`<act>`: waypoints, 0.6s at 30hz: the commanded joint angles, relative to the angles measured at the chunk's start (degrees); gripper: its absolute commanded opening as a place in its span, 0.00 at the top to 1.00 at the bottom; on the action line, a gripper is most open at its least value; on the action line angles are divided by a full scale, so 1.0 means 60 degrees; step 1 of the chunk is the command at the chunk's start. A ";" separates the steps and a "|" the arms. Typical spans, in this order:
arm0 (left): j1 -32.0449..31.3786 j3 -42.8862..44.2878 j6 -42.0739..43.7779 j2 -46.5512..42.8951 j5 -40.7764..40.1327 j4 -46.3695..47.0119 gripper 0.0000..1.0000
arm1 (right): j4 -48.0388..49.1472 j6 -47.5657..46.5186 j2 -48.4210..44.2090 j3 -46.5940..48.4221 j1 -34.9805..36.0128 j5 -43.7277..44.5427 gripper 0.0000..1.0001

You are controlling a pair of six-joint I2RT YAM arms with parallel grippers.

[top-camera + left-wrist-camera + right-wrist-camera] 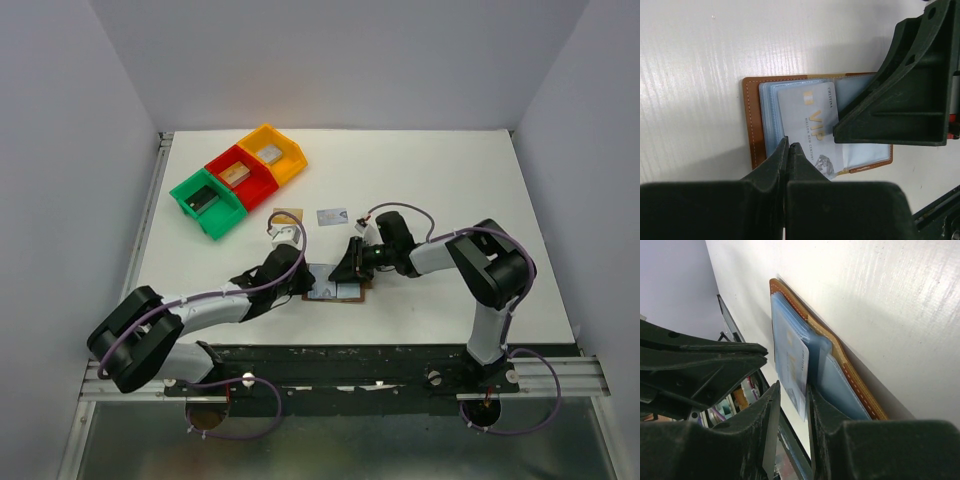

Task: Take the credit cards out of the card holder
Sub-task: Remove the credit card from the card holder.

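White table (450, 180), grey walls all round, and the action sits a little in from the near edge. The card holder (749, 125) lies open and flat between the two arms, brown leather underneath, light-blue sleeves facing up. The left gripper (789, 146) comes in from the left with its fingers pressed tight together, tips down at the holder's near edge. Opposite it, the right gripper (792, 392) has its jaws part open around the edge of the VIP card (807, 120), a silvery light-blue one, and isn't clamped on. That card stands partly out of its sleeve, lifted off the blue face on the right wrist view. The two grippers are close, nearly nose to nose over the holder.

Further back, two cards lie free on the table: the gold-tan card (287, 215) and, just to its right, the loose silvery card (332, 216). Beyond them, at far left, a diagonal row: green bin (184, 192), red bin (220, 163), yellow bin (292, 152).
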 commanded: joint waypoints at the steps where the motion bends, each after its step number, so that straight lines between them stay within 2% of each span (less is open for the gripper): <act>1: 0.0010 -0.0120 -0.0054 -0.0483 -0.0294 -0.0025 1.00 | 0.0246 0.0013 0.0182 -0.0004 0.0048 -0.0207 0.64; 6: 0.0010 -0.0048 -0.0025 -0.0397 -0.0353 -0.0171 1.00 | 0.0216 0.0013 0.0167 -0.0003 0.0048 -0.0250 0.64; 12: 0.0010 0.0508 -0.0156 0.0540 -0.0690 -0.1284 1.00 | 0.0173 -0.0075 0.0080 0.0099 0.0106 -0.0353 0.64; 18: 0.0010 0.0568 -0.0127 0.0995 -0.0383 -0.1095 1.00 | 0.0304 0.0027 0.0094 0.0231 0.0208 -0.0470 0.64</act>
